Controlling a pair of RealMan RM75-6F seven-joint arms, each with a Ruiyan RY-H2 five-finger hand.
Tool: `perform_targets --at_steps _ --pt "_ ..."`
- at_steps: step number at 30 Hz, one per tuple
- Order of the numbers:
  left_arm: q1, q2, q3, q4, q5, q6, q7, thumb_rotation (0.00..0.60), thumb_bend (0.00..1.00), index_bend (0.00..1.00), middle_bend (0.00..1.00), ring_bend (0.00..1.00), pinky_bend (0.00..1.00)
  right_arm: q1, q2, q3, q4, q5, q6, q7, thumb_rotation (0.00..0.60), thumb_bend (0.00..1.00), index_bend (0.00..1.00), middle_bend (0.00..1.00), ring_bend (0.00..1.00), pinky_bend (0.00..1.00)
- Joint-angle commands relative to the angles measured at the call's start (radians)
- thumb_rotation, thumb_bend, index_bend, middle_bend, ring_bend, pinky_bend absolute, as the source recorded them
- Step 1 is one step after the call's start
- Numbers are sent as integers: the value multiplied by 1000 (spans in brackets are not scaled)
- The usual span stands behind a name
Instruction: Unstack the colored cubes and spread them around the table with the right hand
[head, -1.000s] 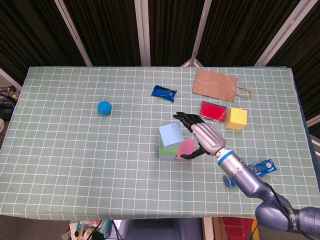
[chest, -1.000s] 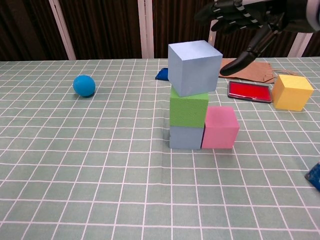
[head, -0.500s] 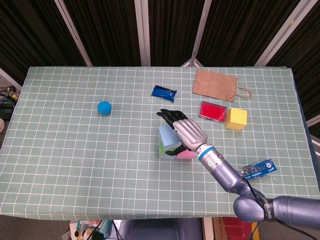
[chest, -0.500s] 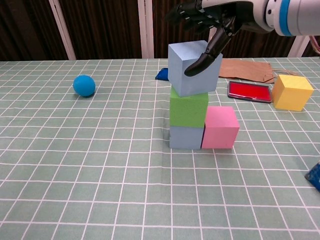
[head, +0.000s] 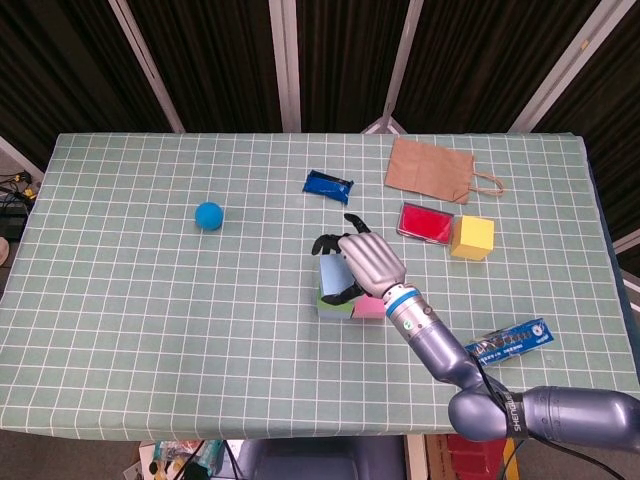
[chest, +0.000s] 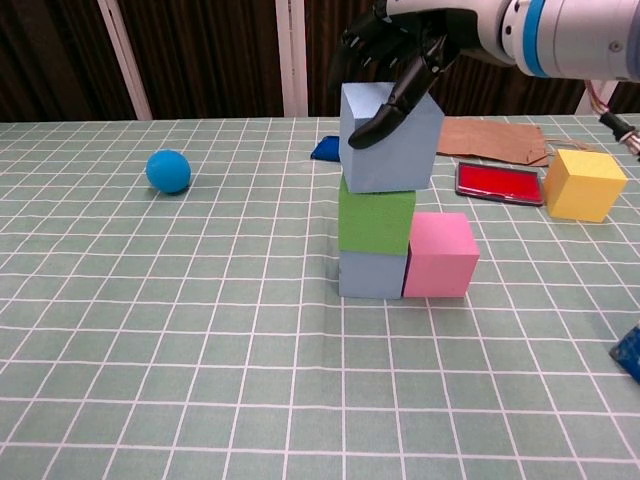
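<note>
Blue top cube in the right hand, fingers wrapped around.

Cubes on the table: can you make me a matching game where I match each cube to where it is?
Things:
1. big light blue cube
2. green cube
3. pink cube
4. yellow cube

Places:
A. on the table, right against the bottom of the stack
B. top of the stack, with the right hand on it
C. alone, beside the red flat box
D. middle of the stack

Pairs: 1-B, 2-D, 3-A, 4-C
</note>
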Motion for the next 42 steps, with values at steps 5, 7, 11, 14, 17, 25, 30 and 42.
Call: perform_targets --at_steps 5,7,11,14,17,25,30,42 --pt "0 2 -2 -2 -7 -3 -2 600 285 122 0 0 9 -16 -80 9 56 -48 118 -17 600 181 540 603 696 188" --pt "1 2 -1 -3 -6 -3 -1 600 285 124 0 0 9 -15 -92 20 81 -54 135 -20 600 181 540 603 696 188" --pt "1 1 1 -6 -3 -2 9 600 286 126 0 0 9 -10 -160 52 172 -71 206 -17 600 180 540 603 696 188" --pt "1 -3 -1 -8 -7 0 21 600 285 129 0 0 9 7 -249 77 277 -48 270 -47 600 180 540 603 697 188" --pt "-2 -8 -3 -11 -14 -1 37 600 285 130 0 0 10 26 -318 105 354 -14 282 -47 600 180 539 603 689 186" --pt "-3 -13 -3 -17 -14 1 59 600 285 134 0 0 9 86 -500 109 536 59 245 -119 600 180 166 38 86 0" --pt "-5 -9 -5 -12 -16 -5 47 600 285 135 0 0 9 80 -515 105 525 115 201 -163 600 137 9 0 0 0" --pt "-11 -11 1 -17 -6 -16 58 600 285 136 0 0 9 -40 -227 137 146 200 158 -209 600 130 0 0 0 0"
